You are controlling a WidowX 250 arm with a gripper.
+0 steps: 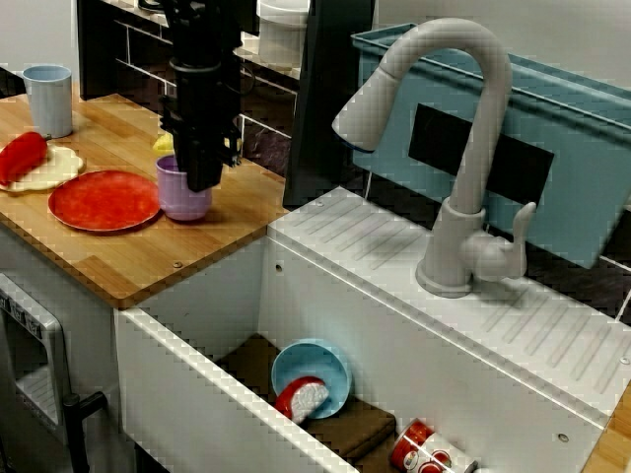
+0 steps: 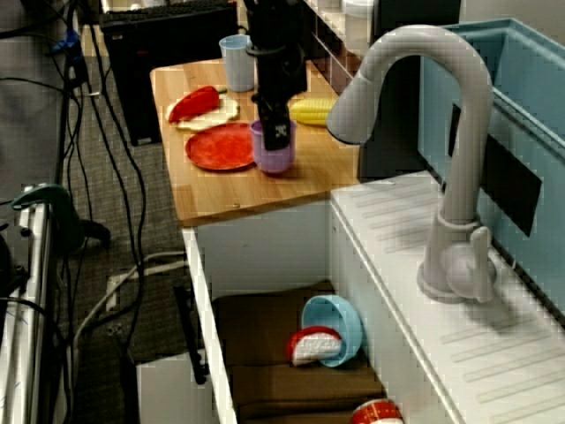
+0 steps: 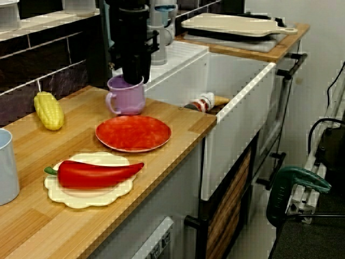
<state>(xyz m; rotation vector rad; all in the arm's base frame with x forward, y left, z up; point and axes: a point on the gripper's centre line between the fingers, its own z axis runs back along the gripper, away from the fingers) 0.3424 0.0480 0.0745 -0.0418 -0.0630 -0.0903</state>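
Note:
My black gripper [image 1: 202, 177] hangs straight down over a purple mug [image 1: 182, 195] on the wooden counter [image 1: 148, 256], just left of the sink. In the counter-level view the gripper [image 3: 135, 80] reaches into the mouth of the mug [image 3: 126, 100] at its rim. The high side view also shows the gripper [image 2: 275, 132] dipping into the mug [image 2: 274, 157]. The fingertips are hidden by the mug and the gripper body, so the jaws cannot be read. A red plate [image 3: 133, 133] lies right beside the mug.
A yellow corn cob [image 3: 48, 110] lies behind the mug. A red pepper [image 3: 97, 172] rests on a cream plate [image 3: 86, 197], near a blue cup [image 1: 49, 99]. The white sink [image 1: 197, 394] holds a blue bowl [image 1: 311, 374] and cans [image 1: 424, 453]. A grey faucet [image 1: 463, 148] arches over it.

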